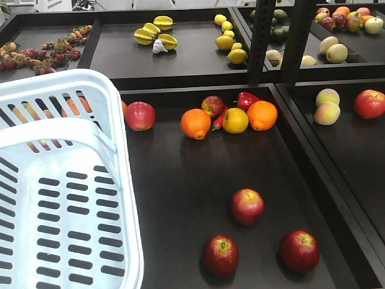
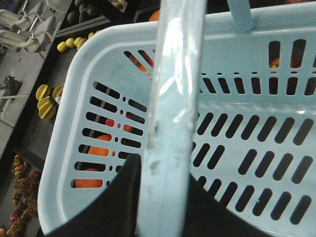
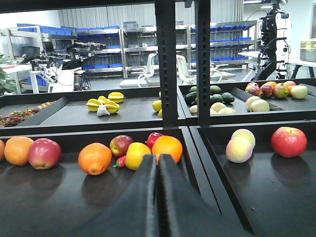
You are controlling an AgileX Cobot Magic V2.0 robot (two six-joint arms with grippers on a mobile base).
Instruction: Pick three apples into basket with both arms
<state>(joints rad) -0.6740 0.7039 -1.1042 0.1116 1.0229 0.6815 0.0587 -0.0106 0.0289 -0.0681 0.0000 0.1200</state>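
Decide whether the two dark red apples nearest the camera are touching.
Apart. The front-facing view shows a clear strip of black tray between the left apple and the right apple.

1. The three round dark maroon-red apples have yellowish-green patches at the stems.
2. The rectangular pale blue-white plastic basket has rows of dark slots across its sides and bottom.
3. The flat matte display tray is plain black.
4. The two round glossy oranges are vivid orange.
5. The ridged waxy star fruits are yellow.
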